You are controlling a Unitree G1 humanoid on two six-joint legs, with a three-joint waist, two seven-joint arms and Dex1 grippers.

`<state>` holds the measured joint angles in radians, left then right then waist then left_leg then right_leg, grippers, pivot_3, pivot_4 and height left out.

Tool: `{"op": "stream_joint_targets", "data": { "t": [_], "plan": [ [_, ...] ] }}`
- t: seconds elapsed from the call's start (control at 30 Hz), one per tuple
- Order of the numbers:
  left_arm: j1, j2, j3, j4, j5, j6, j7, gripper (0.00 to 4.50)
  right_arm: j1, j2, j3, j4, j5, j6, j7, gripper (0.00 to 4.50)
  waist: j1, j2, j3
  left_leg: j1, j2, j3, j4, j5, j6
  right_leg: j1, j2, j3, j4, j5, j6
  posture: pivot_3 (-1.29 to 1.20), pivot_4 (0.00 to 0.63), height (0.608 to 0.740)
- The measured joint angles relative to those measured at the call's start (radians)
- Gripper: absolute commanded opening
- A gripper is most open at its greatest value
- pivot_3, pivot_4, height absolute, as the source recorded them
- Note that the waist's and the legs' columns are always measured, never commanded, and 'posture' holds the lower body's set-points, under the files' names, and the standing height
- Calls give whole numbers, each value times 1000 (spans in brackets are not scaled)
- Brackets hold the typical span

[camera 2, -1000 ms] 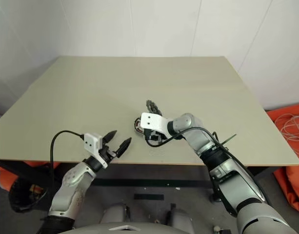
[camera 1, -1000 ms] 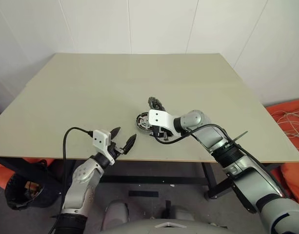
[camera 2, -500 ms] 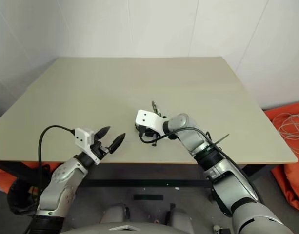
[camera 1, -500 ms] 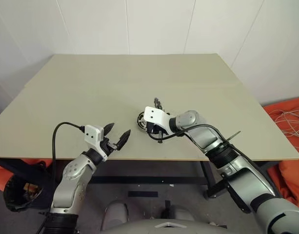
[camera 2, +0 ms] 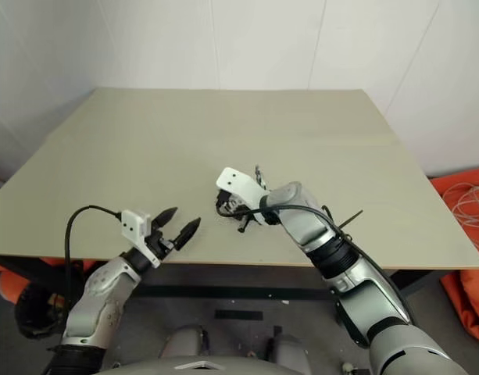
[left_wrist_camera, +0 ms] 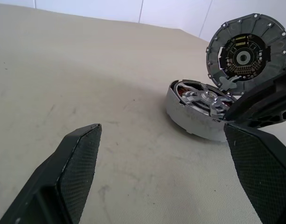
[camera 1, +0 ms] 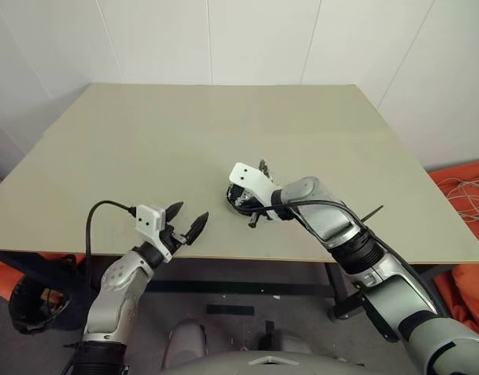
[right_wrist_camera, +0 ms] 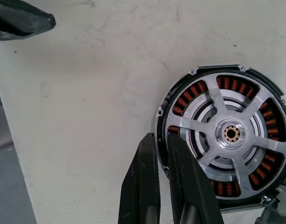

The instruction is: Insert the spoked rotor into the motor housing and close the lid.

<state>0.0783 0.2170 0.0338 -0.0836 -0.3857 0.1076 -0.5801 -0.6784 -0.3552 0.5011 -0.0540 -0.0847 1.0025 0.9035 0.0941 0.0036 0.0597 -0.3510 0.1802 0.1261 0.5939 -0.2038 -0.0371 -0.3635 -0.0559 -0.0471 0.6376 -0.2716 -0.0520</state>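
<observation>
The spoked rotor already sits inside the motor housing, lying flat near the table's front edge. The lid stands upright at the housing's far side. The right gripper has its fingers pinched on the housing's rim, far nearer than the wide-open left gripper.

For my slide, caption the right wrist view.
Spoked rotor seated in the motor housing, right tool shut on its rim.
</observation>
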Motion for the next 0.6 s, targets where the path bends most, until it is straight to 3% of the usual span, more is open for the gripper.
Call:
{"op": "stream_joint_targets", "data": {
  "t": [0.1,0.37,0.6],
  "plan": [
    [0,-4,0,5,3,-7,-1,4500,0,16,-7,-1,19,23,-18,6,-1,0,0,0,0,0,0,0,0,0,0,0,0,0,0,0,0,740],
    [-13,-5,1,34,7,-24,-8,4500,0,44,-8,14,66,17,-67,2754,-1,0,0,1,1,0,0,1,-2,0,0,0,0,0,0,0,0,740],
    [-13,-4,3,51,8,-36,-23,4500,4,98,-70,-1,160,-128,-50,2754,-2,0,0,2,2,1,0,1,-2,-1,0,0,1,0,0,0,0,740]
  ]
}}
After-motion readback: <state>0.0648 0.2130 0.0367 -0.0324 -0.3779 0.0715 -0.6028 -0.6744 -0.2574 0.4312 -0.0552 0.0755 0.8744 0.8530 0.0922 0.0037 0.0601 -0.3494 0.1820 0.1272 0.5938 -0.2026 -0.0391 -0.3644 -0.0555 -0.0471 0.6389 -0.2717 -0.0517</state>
